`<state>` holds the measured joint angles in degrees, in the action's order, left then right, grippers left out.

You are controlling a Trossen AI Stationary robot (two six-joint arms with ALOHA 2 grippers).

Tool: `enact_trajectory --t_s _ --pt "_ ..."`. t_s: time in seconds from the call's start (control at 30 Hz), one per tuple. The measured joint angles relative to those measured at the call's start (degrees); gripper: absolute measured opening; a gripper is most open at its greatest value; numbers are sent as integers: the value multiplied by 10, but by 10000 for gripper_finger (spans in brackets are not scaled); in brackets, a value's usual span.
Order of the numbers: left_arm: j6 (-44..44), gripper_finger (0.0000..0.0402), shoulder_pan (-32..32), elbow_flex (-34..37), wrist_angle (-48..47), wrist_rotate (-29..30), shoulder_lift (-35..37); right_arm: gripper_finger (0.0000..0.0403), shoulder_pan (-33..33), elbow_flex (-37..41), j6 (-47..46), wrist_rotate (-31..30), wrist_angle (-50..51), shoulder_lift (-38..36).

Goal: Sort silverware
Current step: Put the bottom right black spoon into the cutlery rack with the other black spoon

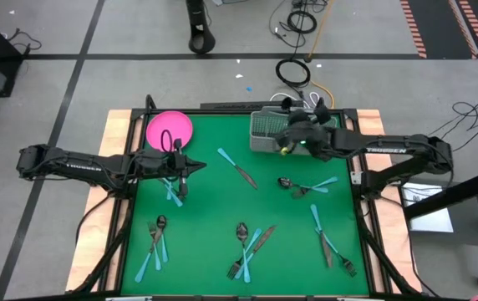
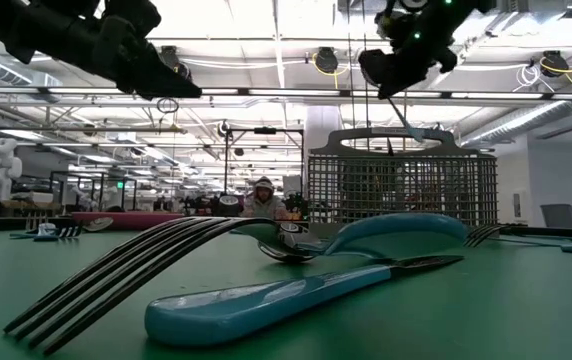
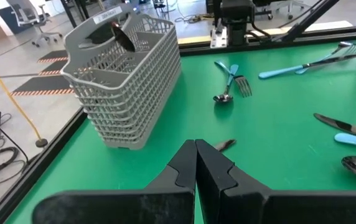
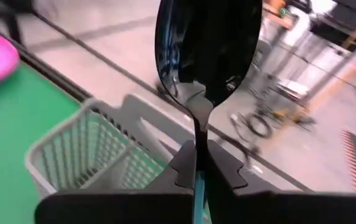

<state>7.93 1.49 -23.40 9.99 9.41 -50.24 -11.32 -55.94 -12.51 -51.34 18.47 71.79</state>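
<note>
My right gripper (image 1: 283, 142) hangs over the gray wire basket (image 1: 264, 131) at the table's far edge, shut on a spoon whose dark bowl (image 4: 208, 43) stands beyond the fingertips. In the low view the spoon's light blue handle end (image 2: 423, 132) hangs just above the basket's rim (image 2: 403, 152). My left gripper (image 3: 195, 144) is shut on nothing and hovers above the table near the pink plate (image 1: 170, 130). More silverware lies flat on the green table: a knife (image 1: 237, 167), a spoon and fork (image 1: 306, 186), and further pieces (image 1: 247, 241) near the front. My right gripper pinches the spoon's thin neck (image 4: 197, 127), just behind the bowl, between its two fingers. The fingers come from the table's right, slanting a little down, and lie along the spoon. The bowl sticks out ahead and the blue handle (image 4: 198, 186) runs back between the fingers. The spoon is lifted clear above the basket.
Blue-handled pieces also lie at the front left (image 1: 157, 238), the front right (image 1: 331, 242) and under my left gripper (image 1: 172, 191). A fork and knife (image 2: 266, 290) lie close to the low camera. A person (image 2: 263, 197) shows in the room beyond the table.
</note>
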Motion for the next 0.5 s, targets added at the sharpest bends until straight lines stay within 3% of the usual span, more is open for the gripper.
enact_trajectory --t_s 0.3,0.5 --pt "-28 0 -1 0 -5 0 0 0 -14 232 147 23 -416 -133" --pt "-109 0 -1 0 -21 2 2 0 -14 276 139 36 -436 -138"
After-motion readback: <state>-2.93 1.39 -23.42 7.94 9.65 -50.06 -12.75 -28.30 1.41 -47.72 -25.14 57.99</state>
